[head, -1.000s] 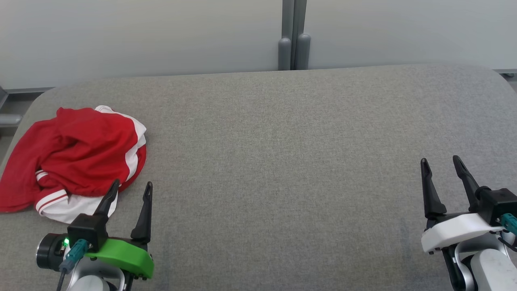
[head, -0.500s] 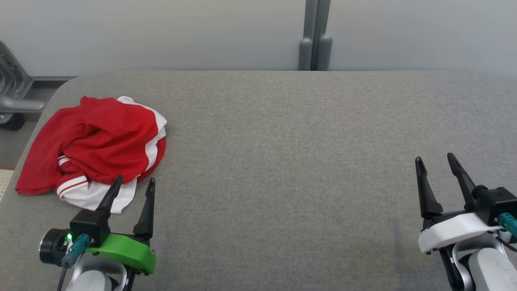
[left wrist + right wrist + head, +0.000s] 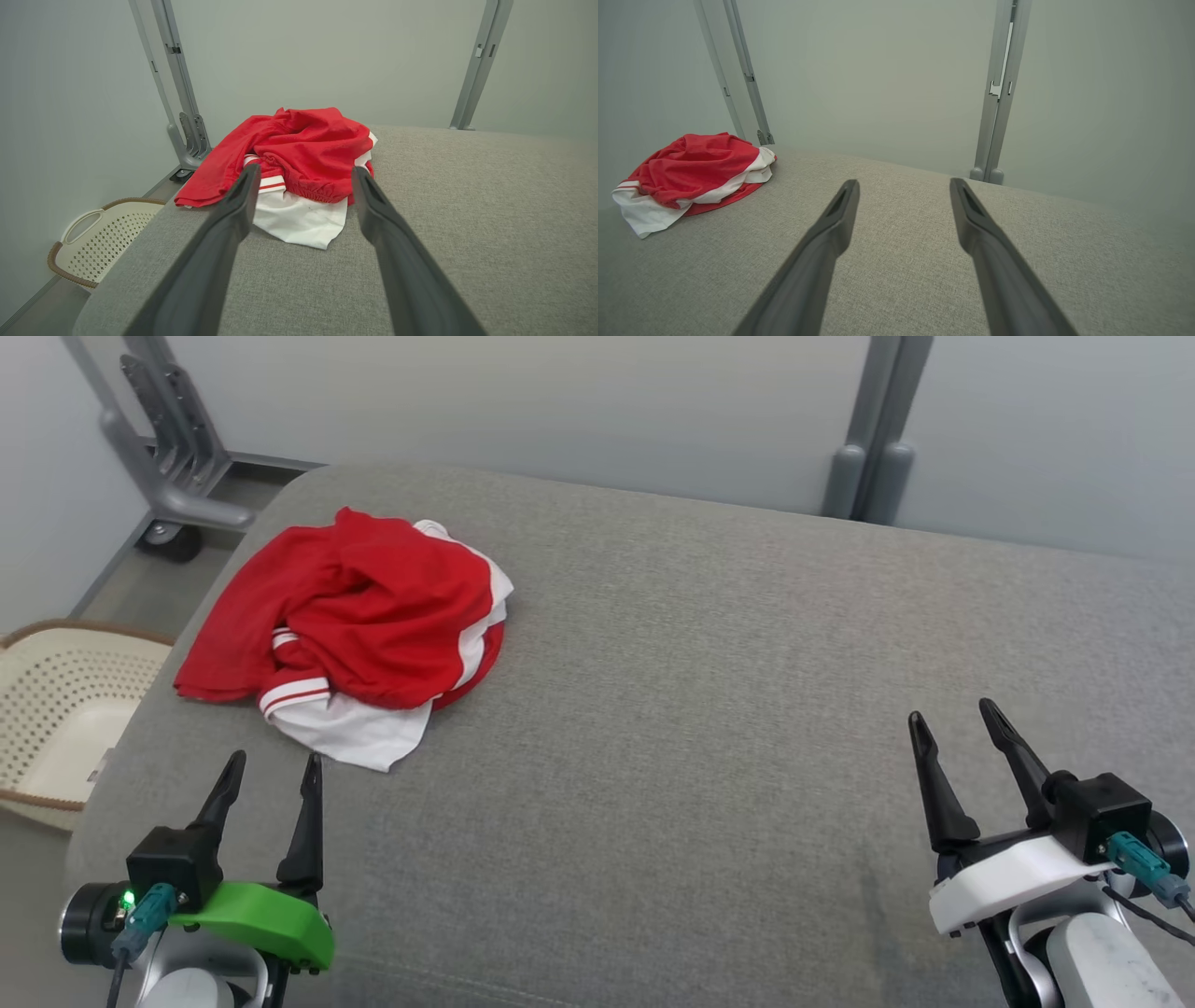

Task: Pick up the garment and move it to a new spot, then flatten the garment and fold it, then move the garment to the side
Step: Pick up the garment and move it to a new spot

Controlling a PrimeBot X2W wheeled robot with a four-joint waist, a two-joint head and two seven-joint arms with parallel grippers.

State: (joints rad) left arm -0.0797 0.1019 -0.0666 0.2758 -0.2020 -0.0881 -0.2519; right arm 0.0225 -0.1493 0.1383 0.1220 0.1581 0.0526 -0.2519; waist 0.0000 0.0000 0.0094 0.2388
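Head-camera swing leftward brings the crumpled red-and-white garment (image 3: 355,616), unmoved at the far left corner of the bench (image 3: 709,728), squarely ahead of your left claw (image 3: 276,761), which like your right claw (image 3: 953,713) stays wide open and empty: pickup not yet begun.

Far left on the worktop (image 3: 747,709) lies the garment (image 3: 355,616).
Just before it, the left claw (image 3: 276,759); well apart to the right, the right claw (image 3: 950,709); a basket (image 3: 56,728) beside the worktop's left edge.

Red garment (image 3: 373,607) with white stripes, grey table (image 3: 709,663), cream basket (image 3: 56,709)
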